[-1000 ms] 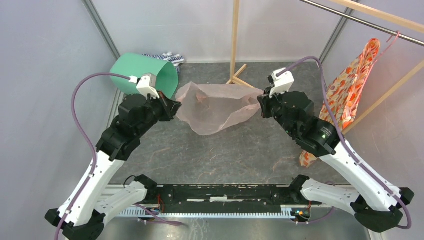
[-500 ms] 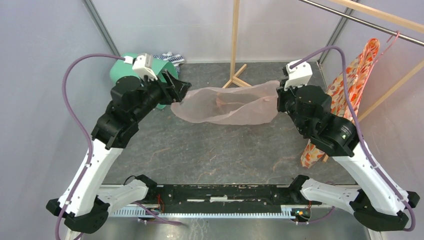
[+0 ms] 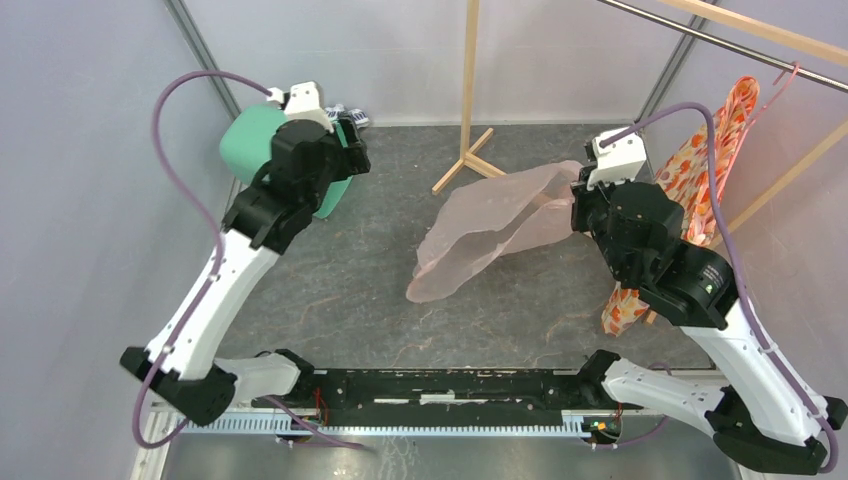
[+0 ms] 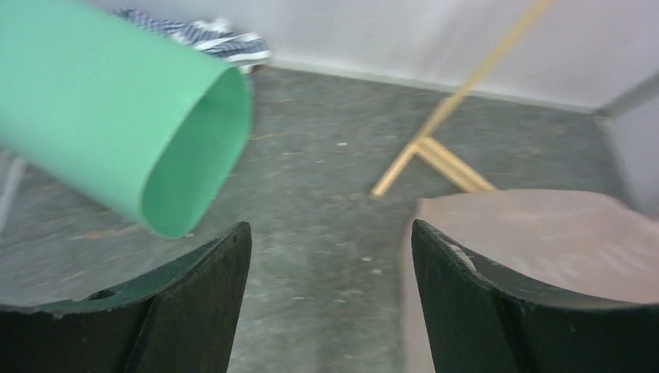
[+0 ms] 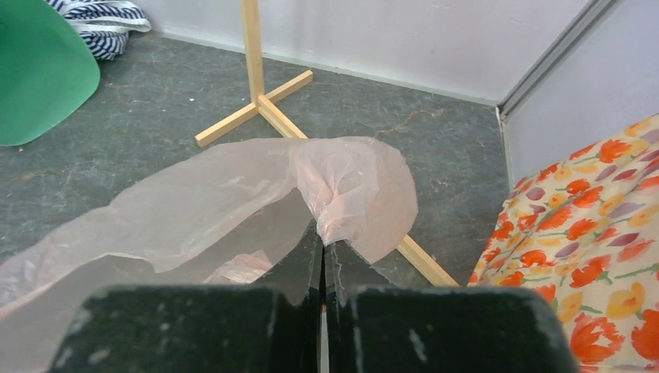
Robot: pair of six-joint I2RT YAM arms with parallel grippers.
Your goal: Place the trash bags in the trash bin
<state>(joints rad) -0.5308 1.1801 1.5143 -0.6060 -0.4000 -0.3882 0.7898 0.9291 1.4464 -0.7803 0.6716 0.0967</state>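
Pinching the trash bag (image 3: 490, 235) by a bunched corner with the right gripper (image 5: 321, 237), jaws pressed together on the pale pink film, out at three o'clock on the table (image 3: 350, 290). Letting the rest sag away toward eight o'clock, long axis running from two to eight, low end brushing the surface or just clear of it, hard to tell which. Holding the left gripper (image 4: 330, 233) spread wide and empty up at ten o'clock, just beside the trash bin (image 4: 101, 116). Finding that mint-green bin tipped on its side, mouth turned in toward the middle of the table, roughly four o'clock by the left wrist view. Nothing of the bag inside it yet, and well apart from it. Reads as a carry from three o'clock across to ten, led from the right, the only side with a grip. Calls for feeding the trailing end into the mouth first, or for lending the open left jaws to catch it. Worth minding the wooden stand (image 3: 468, 80) at twelve o'clock, just beyond the bag.
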